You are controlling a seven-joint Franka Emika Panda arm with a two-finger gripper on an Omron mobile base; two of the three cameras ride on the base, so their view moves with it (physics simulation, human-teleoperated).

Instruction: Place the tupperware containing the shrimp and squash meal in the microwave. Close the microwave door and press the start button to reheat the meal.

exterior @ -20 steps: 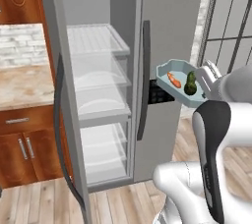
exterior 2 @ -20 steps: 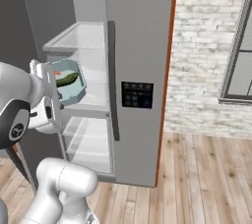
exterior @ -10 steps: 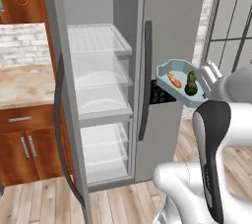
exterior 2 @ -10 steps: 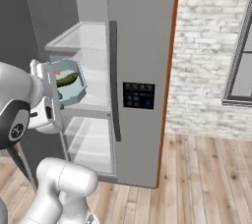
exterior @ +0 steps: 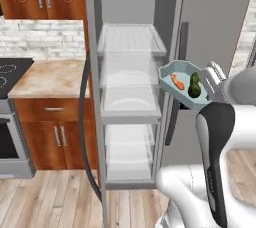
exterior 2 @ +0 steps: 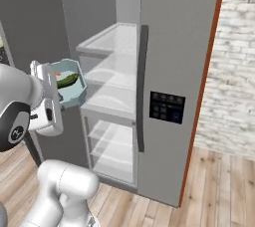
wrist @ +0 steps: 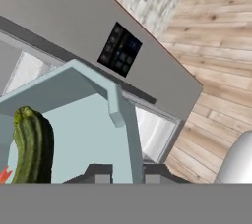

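Note:
The pale blue-grey tupperware [exterior: 174,67] hangs in the air in front of the open fridge, held by its rim. My gripper [exterior: 210,79] is shut on that rim at the tray's right end. Inside lie the orange shrimp [exterior: 177,81] and the dark green squash [exterior: 194,86]. In the right base view the tupperware [exterior 2: 72,96] is tilted toward the fridge, the squash [exterior 2: 66,79] lying across it beside my gripper [exterior 2: 52,84]. The hand view has the tupperware [wrist: 83,134] rim running between my gripper [wrist: 127,177] tips, with the squash [wrist: 32,147] at left. The microwave is out of view.
The grey fridge [exterior: 131,97] stands open, its bare shelves facing me, its dark-handled door [exterior: 90,137] swung out left. Its shut right door carries a black dispenser panel [exterior 2: 167,107]. Left of it are a wooden counter [exterior: 50,77] and a black stove [exterior: 10,70].
The whole scene has slid right in the left base view as the base moved; the stove has come into sight. The tupperware stays in my gripper.

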